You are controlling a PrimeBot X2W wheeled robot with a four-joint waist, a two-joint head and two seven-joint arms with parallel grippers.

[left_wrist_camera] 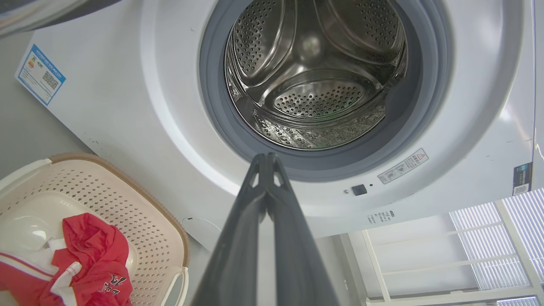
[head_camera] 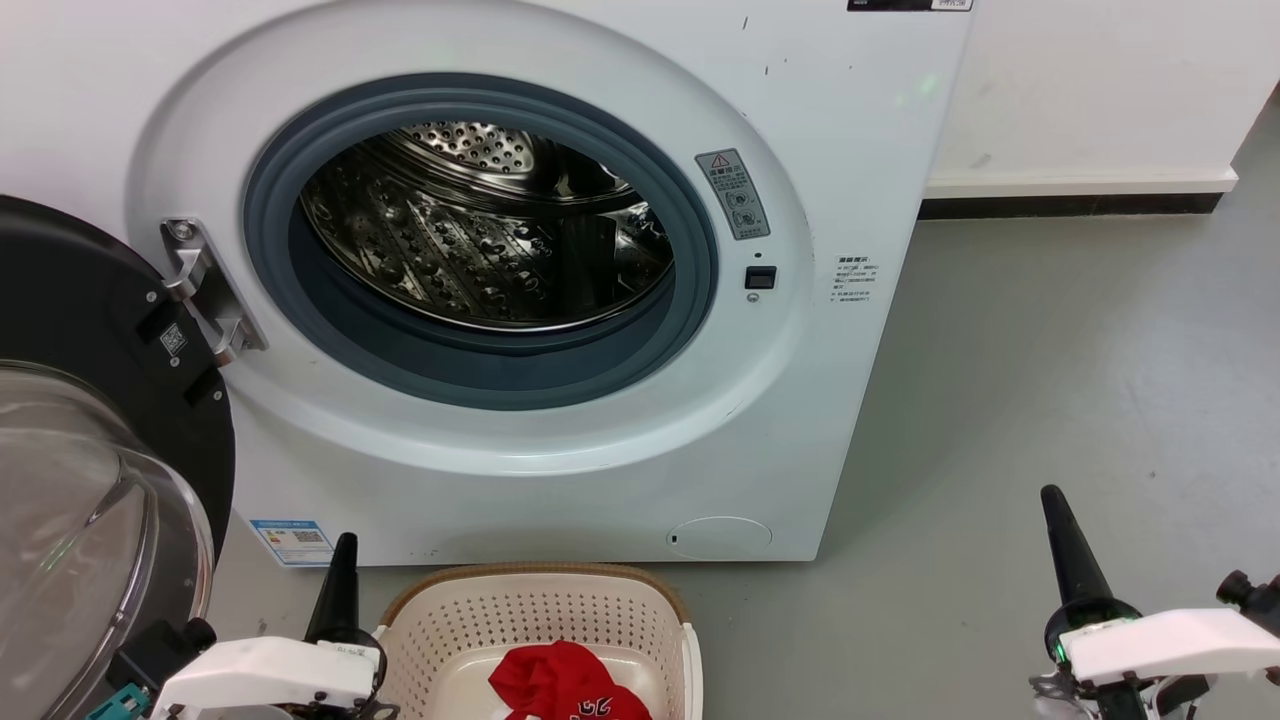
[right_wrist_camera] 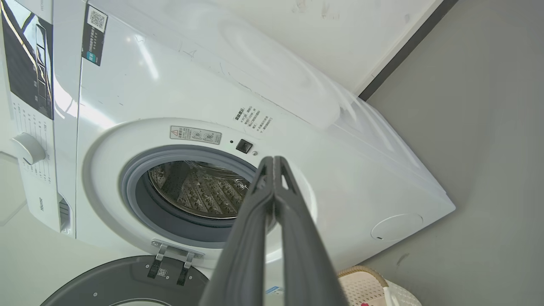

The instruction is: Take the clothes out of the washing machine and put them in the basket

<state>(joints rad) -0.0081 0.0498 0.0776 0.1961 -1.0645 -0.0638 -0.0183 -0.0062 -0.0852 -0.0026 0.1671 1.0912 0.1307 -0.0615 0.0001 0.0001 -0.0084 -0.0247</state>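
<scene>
Closest to the lens, the left gripper [left_wrist_camera: 266, 158] has its two dark fingers pressed together at the tips, with nothing between them. Near it the clothes [left_wrist_camera: 91, 255], red with white trim, lie crumpled inside the basket [head_camera: 540, 572], which stands on the floor [head_camera: 1050, 350] just in front of the washing machine [head_camera: 820, 150]. Above the basket the round opening shows the steel drum [head_camera: 480, 240] with no fabric visible in it, so the task looks finished or nearly so. The right gripper [right_wrist_camera: 273, 159] is also closed and empty, well apart from the basket. The door [head_camera: 60, 300] stands open at the robot's left, near the left arm. One risk is that this arm, if it swings outward, knocks the door or pushes the basket and spills the clothes. Another is a small piece hidden behind the grey seal, which would be forgotten.
</scene>
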